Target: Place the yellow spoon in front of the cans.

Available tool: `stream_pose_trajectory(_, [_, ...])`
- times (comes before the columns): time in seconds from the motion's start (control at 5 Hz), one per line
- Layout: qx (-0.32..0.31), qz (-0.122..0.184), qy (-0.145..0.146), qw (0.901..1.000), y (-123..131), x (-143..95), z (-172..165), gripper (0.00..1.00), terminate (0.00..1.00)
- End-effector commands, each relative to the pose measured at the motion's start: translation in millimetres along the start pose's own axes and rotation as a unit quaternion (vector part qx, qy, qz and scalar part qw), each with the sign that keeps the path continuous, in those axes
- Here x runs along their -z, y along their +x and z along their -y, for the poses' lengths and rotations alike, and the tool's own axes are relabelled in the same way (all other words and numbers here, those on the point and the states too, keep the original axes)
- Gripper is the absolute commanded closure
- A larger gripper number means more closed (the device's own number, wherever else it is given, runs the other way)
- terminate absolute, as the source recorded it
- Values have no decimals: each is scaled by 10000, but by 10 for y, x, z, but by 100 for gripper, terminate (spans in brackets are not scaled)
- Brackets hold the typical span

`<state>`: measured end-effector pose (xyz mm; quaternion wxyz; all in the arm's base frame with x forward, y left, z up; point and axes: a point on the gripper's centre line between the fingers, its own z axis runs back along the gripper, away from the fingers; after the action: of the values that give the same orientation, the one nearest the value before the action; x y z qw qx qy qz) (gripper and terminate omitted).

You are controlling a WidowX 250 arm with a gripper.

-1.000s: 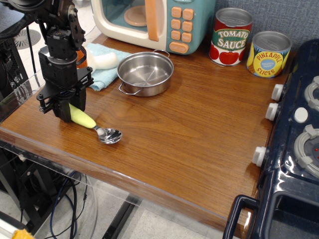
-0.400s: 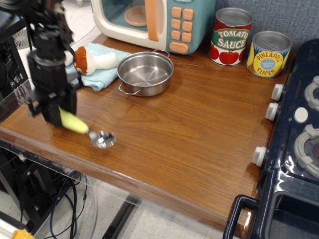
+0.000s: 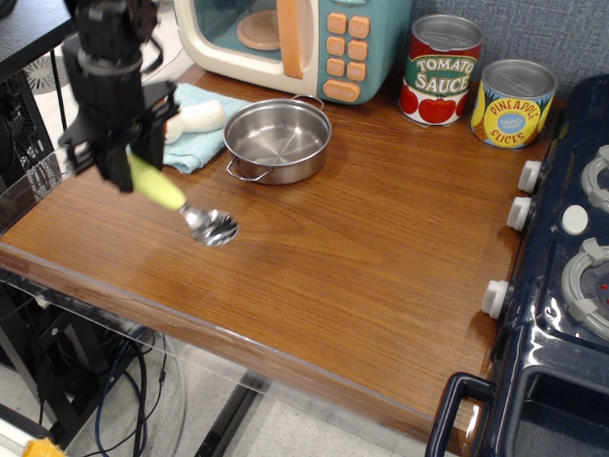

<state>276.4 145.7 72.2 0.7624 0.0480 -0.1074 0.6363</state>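
Observation:
My gripper [image 3: 131, 169] is shut on the yellow spoon [image 3: 178, 204] by the end of its pale yellow-green handle. The spoon hangs tilted above the wooden table [image 3: 343, 276] at the left, its shiny metal bowl [image 3: 214, 228] pointing down and right. The cans stand at the back right: the Tomato Sauce can [image 3: 441, 70] and the Pineapple Slices can [image 3: 513, 103] beside it. The gripper and spoon are far to the left of the cans.
A steel pan [image 3: 278, 139] sits just right of the gripper. A toy microwave [image 3: 295, 43] stands at the back. A blue cloth [image 3: 195, 143] with a toy mushroom [image 3: 193, 116] lies behind the gripper. A toy stove [image 3: 571, 267] lines the right edge.
My gripper has risen with the spoon and moved a little right. The spoon's bowl, which lay near the table surface, now hangs higher.

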Motion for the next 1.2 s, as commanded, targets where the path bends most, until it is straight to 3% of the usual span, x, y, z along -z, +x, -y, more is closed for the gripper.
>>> stream_pose_trajectory(0.0, [1593, 444, -1022, 9809, -527, -622, 641, 100, 0])
stream_pose_trajectory(0.2, [2677, 504, -1492, 9505, -716, -624, 970, 100, 0])
stream_pose_trajectory(0.4, [3242, 690, -1668, 9286, -817, -595, 1304, 100, 0])
stream_pose_trajectory(0.6, [3737, 577, -1997, 9039, -898, -506, 1674, 100, 0])
stream_pose_trajectory(0.8, [4169, 673, -2138, 8809, -1078, -371, 1930, 100, 0])
stream_pose_trajectory(1.0, [4427, 618, -2044, 8709, -1260, -216, 2021, 100, 0])
